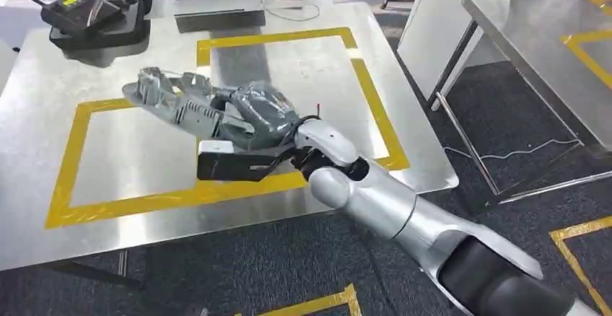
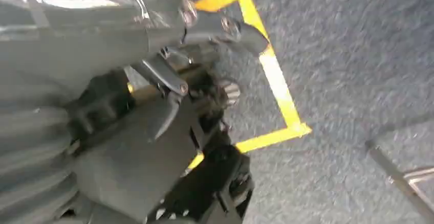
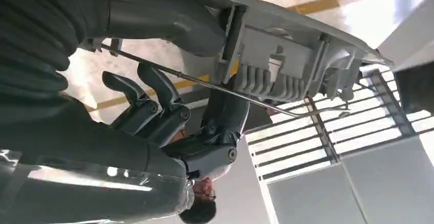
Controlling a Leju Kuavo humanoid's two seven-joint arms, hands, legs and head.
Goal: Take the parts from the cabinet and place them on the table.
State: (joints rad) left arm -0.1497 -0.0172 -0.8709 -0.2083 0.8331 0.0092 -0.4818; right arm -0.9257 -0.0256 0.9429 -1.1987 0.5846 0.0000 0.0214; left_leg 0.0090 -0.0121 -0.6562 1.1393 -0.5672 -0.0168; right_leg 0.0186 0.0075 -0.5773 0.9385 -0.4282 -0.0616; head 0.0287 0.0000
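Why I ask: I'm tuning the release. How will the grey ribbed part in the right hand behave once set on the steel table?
The grey part looks like rigid moulded plastic with ribs, so probably stiff and light for its length. The right hand holds one end, so it may sag or pivot. On the table, smooth steel, it could slide or rock.

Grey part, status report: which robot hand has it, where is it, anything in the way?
Right robot hand grips grey part, over the taped square on the table. Left robot hand down by the floor, state unclear. Black case at far corner, apart.

Bright overhead light, glare on steel table (image 1: 43,208), left wrist view motion-blurred, right wrist backlit.
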